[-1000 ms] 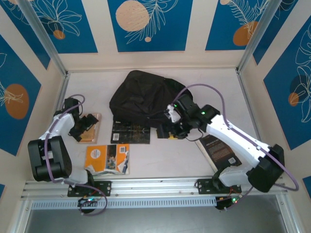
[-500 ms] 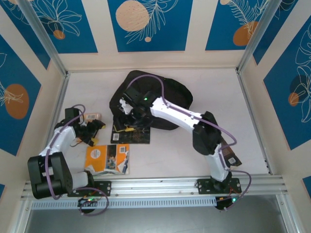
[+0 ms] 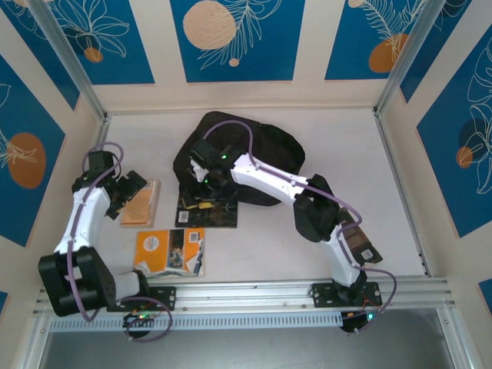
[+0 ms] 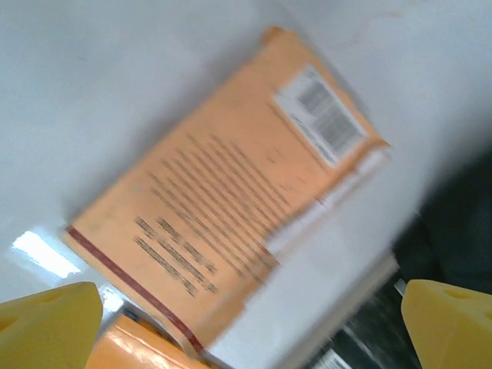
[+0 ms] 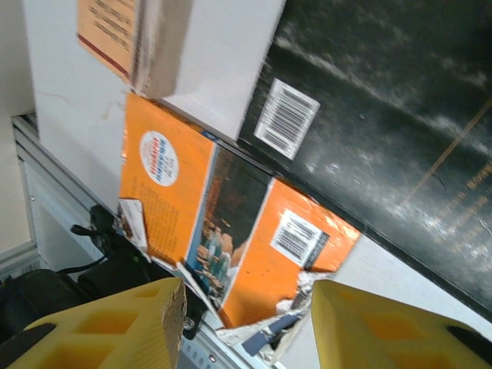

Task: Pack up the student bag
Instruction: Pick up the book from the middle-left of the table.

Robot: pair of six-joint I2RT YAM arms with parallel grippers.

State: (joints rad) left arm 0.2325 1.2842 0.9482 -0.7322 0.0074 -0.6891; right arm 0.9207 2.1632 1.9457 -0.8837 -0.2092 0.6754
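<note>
At the student bag's [image 3: 278,144] near edge lies a black book [image 3: 219,215]

On the tabletop [image 3: 269,246], the student bag [image 3: 277,142] lies far centre, a flat book [image 3: 215,214] directly before it, a magazine [image 3: 171,251] nearer still, and a paperback [image 3: 140,204] to their left.

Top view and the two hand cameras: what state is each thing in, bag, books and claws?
student bag, lying slumped on the table; zipped or not, cannot tell
black book, closed, lying flat
orange book, closed, flat, edges ragged
tan book, closed, flat, barcode side up
dark book at near right, flat, partly hidden
left gripper, open, empty
right gripper, open, empty
</note>
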